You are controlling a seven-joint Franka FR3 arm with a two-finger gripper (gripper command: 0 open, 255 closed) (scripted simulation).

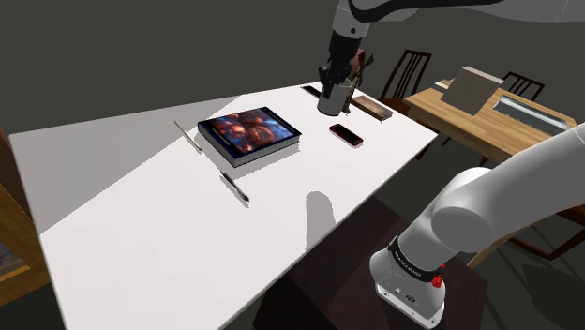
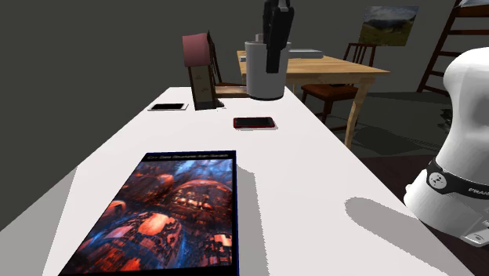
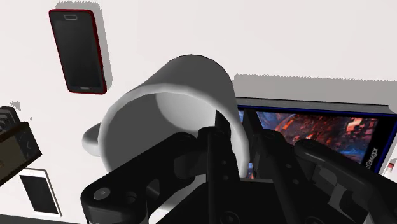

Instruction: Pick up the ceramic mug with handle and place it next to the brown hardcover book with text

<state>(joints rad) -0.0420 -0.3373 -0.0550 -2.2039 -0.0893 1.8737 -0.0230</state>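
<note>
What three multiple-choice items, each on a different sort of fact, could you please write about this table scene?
1. Where does the red-edged black phone lie? A) on the white table, between the blue-edged picture-cover book and the white handled mug; B) on that book; C) on the floor.
2. How many slim grey pens lie on that table? A) one; B) two; C) four.
3. What is the black end effector doing? A) open over the phone; B) shut on nothing; C) shut on the mug's wall.
Key: A, the second exterior view shows it between them; B, one lies beside the book, another nearer the shoulder camera; C, its fingers clasp the wall in the wrist view.
</note>
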